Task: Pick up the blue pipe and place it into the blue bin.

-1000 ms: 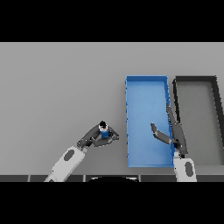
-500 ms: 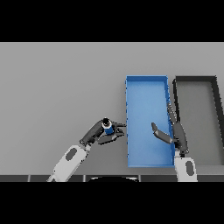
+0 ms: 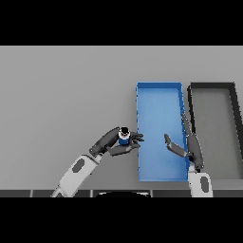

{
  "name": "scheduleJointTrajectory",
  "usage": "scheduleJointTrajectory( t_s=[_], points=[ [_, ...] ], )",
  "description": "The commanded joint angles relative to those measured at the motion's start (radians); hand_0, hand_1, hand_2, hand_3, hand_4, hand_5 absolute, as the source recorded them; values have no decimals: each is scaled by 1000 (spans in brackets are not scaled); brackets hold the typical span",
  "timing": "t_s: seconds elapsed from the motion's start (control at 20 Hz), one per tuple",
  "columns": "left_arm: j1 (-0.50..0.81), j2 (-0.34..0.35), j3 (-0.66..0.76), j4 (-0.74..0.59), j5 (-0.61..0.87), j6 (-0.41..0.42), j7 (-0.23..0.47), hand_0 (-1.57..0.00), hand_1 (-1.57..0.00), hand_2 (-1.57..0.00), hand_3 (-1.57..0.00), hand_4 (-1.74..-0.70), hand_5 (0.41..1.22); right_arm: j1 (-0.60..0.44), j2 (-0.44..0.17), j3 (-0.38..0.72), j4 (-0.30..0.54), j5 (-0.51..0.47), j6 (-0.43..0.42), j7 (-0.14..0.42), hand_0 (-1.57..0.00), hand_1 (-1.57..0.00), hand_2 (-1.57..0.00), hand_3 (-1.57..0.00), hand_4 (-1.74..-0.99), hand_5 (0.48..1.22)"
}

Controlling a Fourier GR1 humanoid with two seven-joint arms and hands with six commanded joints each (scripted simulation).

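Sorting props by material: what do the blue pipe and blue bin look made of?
Blue pipe: seemingly plastic with a dark end cap; held in the left hand, little shows. Blue bin: likely matte plastic, flat uniform colour, no glare.

blue pipe [image 3: 124,139], blue bin [image 3: 159,90], black bin [image 3: 211,86]

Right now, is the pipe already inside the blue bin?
No, the left hand holds the pipe just outside the blue bin.

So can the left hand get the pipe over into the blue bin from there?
Probably yes. The left hand holds the blue pipe right beside the blue bin, whose floor looks bare.
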Motion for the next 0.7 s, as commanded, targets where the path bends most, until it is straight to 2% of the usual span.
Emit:
scheduleJointTrajectory(
  t_s=[0.0, 0.1, 0.2, 0.3, 0.35, 0.4, 0.45, 0.55, 0.6, 0.65],
  points=[
    [5, -10, -1, -3, -1, 1, 0, -1568, -1569, -1569, -1569, -1466, 1220, 43, 24, 10, -31, 24, -32, -1, 1, 1, 1, 1, -1141, 643],
    [5, -13, 11, -1, 3, -11, -3, -1569, -1569, -1570, -1570, -1466, 1220, 158, 86, 36, -107, 85, -113, -9, 1, 1, 1, 1, -1138, 643],
    [17, -16, 8, -8, -13, -14, -7, -1570, -1570, -1570, -1570, -1466, 1220, 293, 162, 72, -185, 151, -195, -15, 1, 1, 1, 1, -1188, 643],
    [19, -25, 9, 7, -32, -17, -12, -1570, -1570, -1570, -1570, -1467, 1220, 347, 198, 88, -233, 198, -245, 4, 1, 1, -2, 1, -1184, 642],
    [16, -31, 15, 4, -24, -26, -7, -1570, -1570, -1571, -1571, -1467, 1220, 363, 213, 106, -254, 204, -246, -12, 1, 1, -20, 1, -1187, 642],
    [3, -39, 19, 12, -28, -31, 1, -1571, -1571, -1571, -1571, -1467, 1221, 373, 206, 105, -288, 137, -206, -61, 1, -2, -41, 1, -1195, 648],
    [4, -44, 19, 6, -29, -36, 2, -1571, -1571, -1571, -1571, -1467, 1221, 370, 200, 106, -309, 58, -152, -71, 1, -12, -67, 0, -1198, 641],
    [16, -40, 23, -9, -21, -58, 1, -1571, -1571, -1571, -1571, -1467, 1221, 369, 158, 127, -393, -42, -47, -12, 1, -25, -106, -1, -1209, 609],
    [18, -49, 18, -8, -32, -57, 4, -1571, -1571, -1571, -1571, -1467, 1221, 346, 123, 130, -409, -80, 6, 78, 1, -29, -120, -1, -1215, 607],
    [15, -52, 23, 0, -40, -57, 9, -1571, -1571, -1571, -1571, -1467, 1221, 310, 101, 126, -409, -109, 41, 140, 1, -23, -118, -1, -1224, 600]
  ],
)
